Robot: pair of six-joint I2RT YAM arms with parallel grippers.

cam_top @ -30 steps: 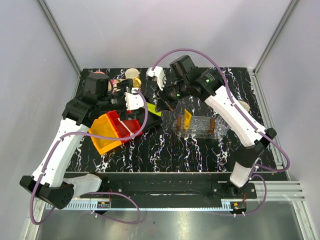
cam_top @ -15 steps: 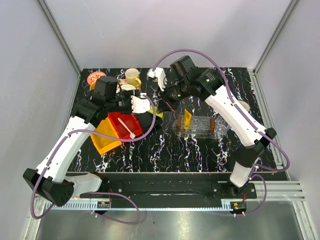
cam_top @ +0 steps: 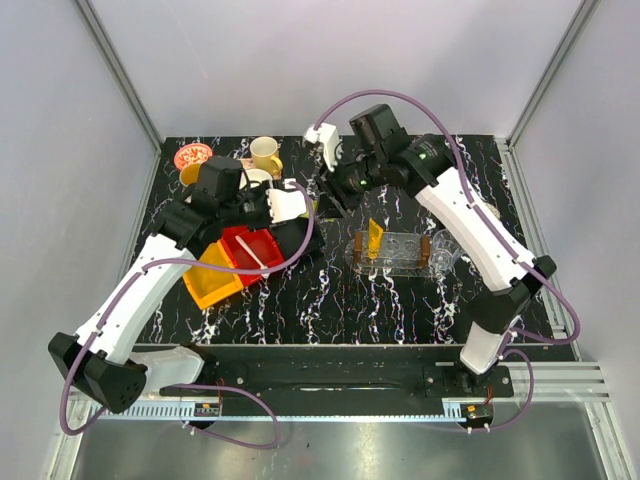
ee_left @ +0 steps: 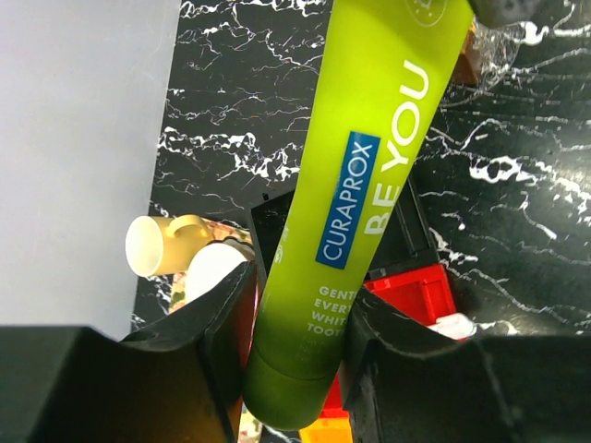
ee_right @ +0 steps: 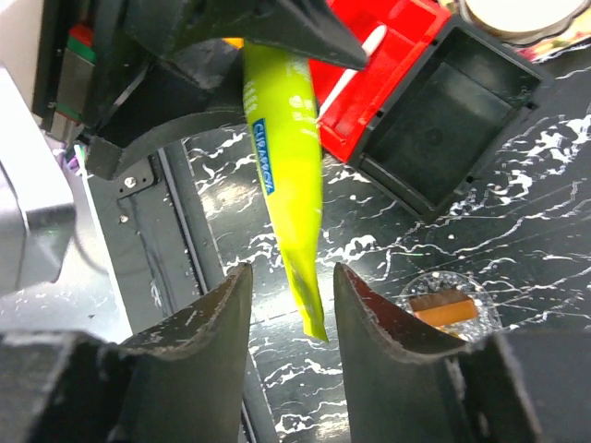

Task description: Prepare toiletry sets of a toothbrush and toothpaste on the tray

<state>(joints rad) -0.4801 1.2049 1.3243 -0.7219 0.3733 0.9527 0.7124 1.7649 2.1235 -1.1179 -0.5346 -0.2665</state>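
Two open bins sit nearest, don't they?
— Yes: a yellow plastic bin [cam_top: 208,285] and, touching it, a red plastic bin [cam_top: 262,238]. The slim white toothbrush [cam_top: 250,255] lies slantwise inside the red one. A black plastic bin [cam_top: 295,240] stands just beside.

And to the right?
— A clear rack with brown ends [cam_top: 400,252]. The orange-yellow toothpaste tube [cam_top: 374,238] stands at its left end.

Where is the lime green toothpaste tube [ee_left: 369,185]?
— In the air over the marbled table by the black bin, between the two arms. The left gripper [ee_left: 300,300] is clamped on its cap end, a finger pressed to each side. The right gripper [ee_right: 291,277] stands parted around the flat tail, with a gap showing on the left side of the wrist view, so it holds nothing.

Farther back?
— A pale yellow cup [cam_top: 265,152] near the table's far edge.
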